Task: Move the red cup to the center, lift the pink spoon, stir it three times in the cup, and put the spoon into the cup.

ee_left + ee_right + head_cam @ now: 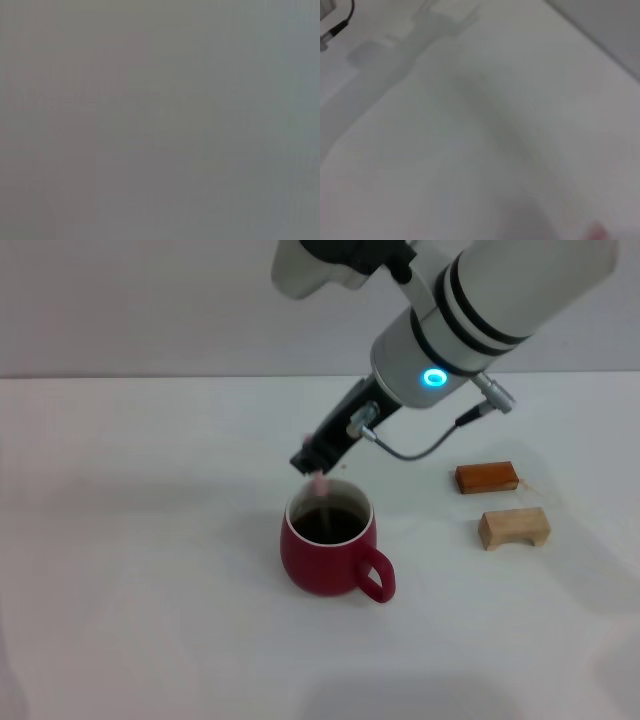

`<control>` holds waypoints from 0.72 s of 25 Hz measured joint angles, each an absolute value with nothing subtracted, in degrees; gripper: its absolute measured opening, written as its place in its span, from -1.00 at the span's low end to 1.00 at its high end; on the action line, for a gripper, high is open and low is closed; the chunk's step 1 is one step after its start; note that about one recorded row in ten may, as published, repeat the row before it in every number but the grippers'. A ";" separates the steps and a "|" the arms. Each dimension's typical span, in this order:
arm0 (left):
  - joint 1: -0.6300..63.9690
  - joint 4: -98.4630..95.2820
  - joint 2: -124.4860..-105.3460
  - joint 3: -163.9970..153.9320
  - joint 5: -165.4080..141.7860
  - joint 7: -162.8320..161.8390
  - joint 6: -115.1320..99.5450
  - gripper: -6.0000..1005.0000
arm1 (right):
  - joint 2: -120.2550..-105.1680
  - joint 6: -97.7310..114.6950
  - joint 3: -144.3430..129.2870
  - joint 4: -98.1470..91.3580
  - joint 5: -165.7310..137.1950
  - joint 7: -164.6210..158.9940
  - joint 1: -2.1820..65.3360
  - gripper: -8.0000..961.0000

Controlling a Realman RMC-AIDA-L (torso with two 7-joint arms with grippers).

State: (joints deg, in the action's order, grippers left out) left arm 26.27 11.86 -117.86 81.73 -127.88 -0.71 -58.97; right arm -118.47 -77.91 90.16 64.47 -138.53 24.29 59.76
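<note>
Head view: a squat, rounded dark-red ceramic cup (329, 543) with a white inner rim stands on a plain white table (140, 570). Dark liquid fills the red cup, and its loop handle sticks out on the near right side.

The right arm reaches down from the upper right, and its black right gripper (316, 466) hangs just above the far left edge of the red cup's rim. The gripper's fingers are pinched on the pale pink handle of a small slim spoon (320, 484). Only a short piece of the pink spoon shows below the fingers; a thin dark line runs on from it down into the liquid, slanting toward the cup's middle.

To the right of the red cup, well apart from it, lie two small blocks: an orange-brown flat block (487, 477) farther back and a tan wooden block (514, 527) nearer. Bare table lies open to the left of the cup and in front of it.

The right wrist view shows mostly blurred pale table surface, with a dark cable at the top left, the table's edge at the top right and a faint pink patch at the bottom. The left wrist view is plain grey; the left gripper is not seen.
</note>
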 joint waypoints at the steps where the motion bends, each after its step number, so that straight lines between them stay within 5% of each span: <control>1: 26.31 11.86 -117.86 81.73 -127.88 -0.71 -58.97 0.68 | -118.54 -75.21 89.92 66.25 -139.80 24.93 58.52 -0.58; 8: 26.37 11.90 -117.85 81.73 -127.76 -0.71 -58.97 0.68 | -118.78 -58.89 84.78 75.79 -145.39 25.50 48.66 -0.58; 18: 25.99 12.38 -117.86 81.40 -127.87 -0.74 -59.65 0.68 | -119.12 7.25 74.36 74.52 -153.49 25.31 20.73 -0.58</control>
State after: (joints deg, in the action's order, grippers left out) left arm 25.99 12.38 -117.86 81.40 -127.87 -0.74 -59.65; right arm -119.12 7.25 74.36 74.52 -153.49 25.31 20.73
